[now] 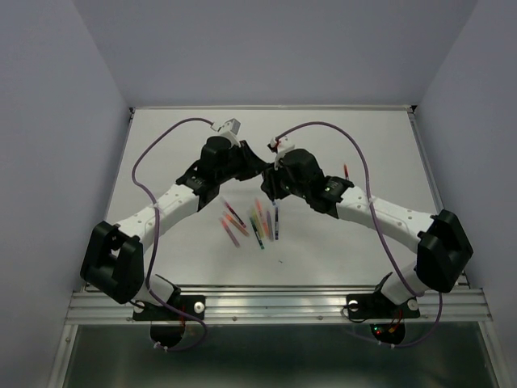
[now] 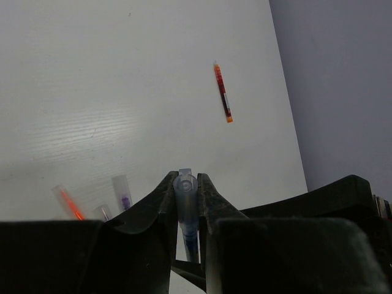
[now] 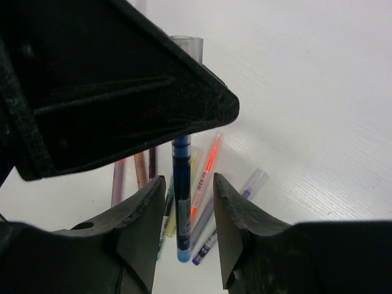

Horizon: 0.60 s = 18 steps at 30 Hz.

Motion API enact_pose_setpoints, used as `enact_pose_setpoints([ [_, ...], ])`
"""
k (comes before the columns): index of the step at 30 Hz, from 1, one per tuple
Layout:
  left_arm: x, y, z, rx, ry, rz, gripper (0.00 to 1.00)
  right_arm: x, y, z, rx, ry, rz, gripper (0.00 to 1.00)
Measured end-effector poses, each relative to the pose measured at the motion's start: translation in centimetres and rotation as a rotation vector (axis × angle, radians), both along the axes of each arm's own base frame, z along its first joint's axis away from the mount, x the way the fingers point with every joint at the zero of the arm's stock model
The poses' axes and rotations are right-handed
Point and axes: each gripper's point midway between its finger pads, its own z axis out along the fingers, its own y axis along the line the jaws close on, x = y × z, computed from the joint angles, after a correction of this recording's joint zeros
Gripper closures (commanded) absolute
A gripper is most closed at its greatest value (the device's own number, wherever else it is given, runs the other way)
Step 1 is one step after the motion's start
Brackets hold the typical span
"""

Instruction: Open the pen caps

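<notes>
Left claw [image 2: 185, 181] is seen closed on a blue pen [image 3: 181, 153], gripped near its capped end. Pen is held upright above the table [image 2: 92, 92], w/ the clear cap [image 2: 184, 184] poking out btwn the fingers in the left wrist view; cap is on.

Right claw [image 3: 188, 179] is seen part-open, one finger on each side of the same pen's lower barrel. A gap is visible on both sides, so nothing is gripped by it. Both claws are met mid-table, left one directly above right one.

Rest of the pens [image 1: 250, 222] are left lying in a loose fanned pile on the table right under the claws: pink/red, green, orange, purple and dark ones, tips overlapping. Caps there are seen on a few (clear ends on an orange pen [image 2: 68, 203] and a purple pen [image 2: 122, 191]); for the others it can't be told.

One red-orange pen [image 2: 223, 93] is laid alone, well apart from the pile, toward the right-hand wall.
</notes>
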Motion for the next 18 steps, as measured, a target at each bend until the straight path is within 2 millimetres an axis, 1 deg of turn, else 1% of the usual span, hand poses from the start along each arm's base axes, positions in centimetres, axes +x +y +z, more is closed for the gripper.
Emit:
enact_pose_setpoints([
  [2,-0.1,-0.1,0.0,-0.002,0.002,-0.002,1.00,0.3,0.1,-0.3,-0.007,0.002,-0.005,0.67],
  [3,-0.2,-0.2,0.0,-0.003,0.003,-0.004,1.00,0.4,0.2,-0.4,-0.011,0.003,-0.007,0.79],
  [5,-0.2,-0.3,0.0,-0.005,0.003,-0.004,1.00,0.6,0.4,-0.8,-0.019,0.007,-0.007,0.89],
  [6,-0.1,-0.3,0.1,-0.004,-0.001,0.000,1.00,0.7,0.5,-0.8,-0.017,0.009,-0.007,0.96],
  [7,-0.2,-0.3,0.0,-0.001,0.002,0.002,1.00,0.7,0.5,-0.9,-0.019,0.007,-0.008,0.99],
  [10,0.1,-0.1,0.1,0.000,-0.003,0.020,1.00,0.8,0.6,-0.8,-0.020,0.000,-0.001,0.99],
  [13,0.8,0.2,0.3,0.012,-0.008,0.051,1.00,0.7,0.8,-0.7,-0.019,-0.011,0.019,0.99],
  [16,1.9,-0.2,0.7,0.023,0.007,0.052,1.00,1.0,0.7,-0.4,0.012,-0.038,0.023,0.99],
  [17,3.0,-0.3,1.0,0.023,0.003,0.062,1.00,1.1,0.4,-0.4,0.024,-0.043,0.019,0.99],
  [18,3.7,-0.2,1.5,0.019,-0.009,0.076,1.00,0.4,0.0,-1.1,0.024,-0.020,0.033,0.99],
])
